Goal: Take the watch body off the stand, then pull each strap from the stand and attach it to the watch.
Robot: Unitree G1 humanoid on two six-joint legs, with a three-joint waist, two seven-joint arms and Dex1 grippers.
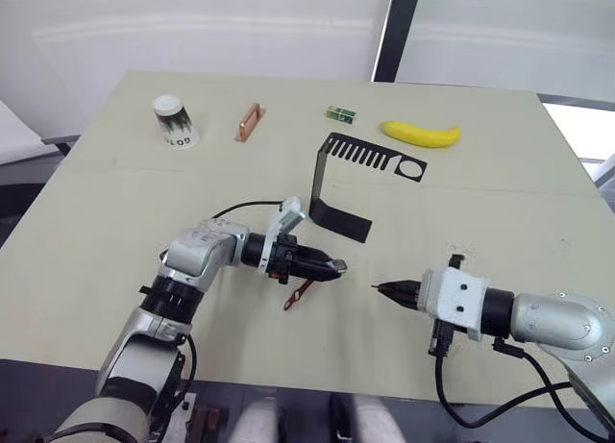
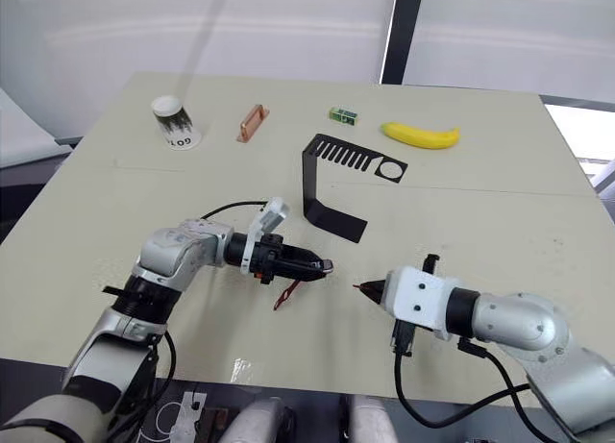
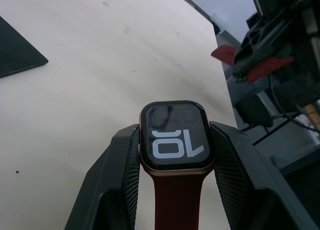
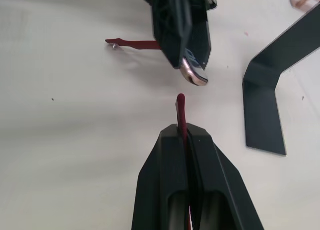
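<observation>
- the watch body [image 3: 175,135] is a small rounded rectangle with a glossy dark screen showing pale digits and a copper-toned rim; the left gripper [image 1: 330,267] clamps it by its two side edges, above the table [image 1: 115,232].
- a smooth dark-red strap [image 3: 176,202] is already joined to the watch body's end nearest the wrist and runs back between the ribbed black fingers [image 3: 119,175]; in the head view it hangs below the gripper, tip near the table surface.
- the second strap [image 4: 180,113] is a thin dark-red strip, seen edge-on, pinched between the right gripper [image 1: 384,289]'s narrowed fingers, with just its rounded tip poking out; the rest is hidden inside the fingers.
- that tip points at the watch body, close but apart, with a small gap between them.
- the stand [image 1: 332,188] is matte black bent sheet metal, its comb-slotted top ending in a round hole; it sits on the pale table just beyond both grippers, well apart from the watch.
- the stand's slots look bare.
</observation>
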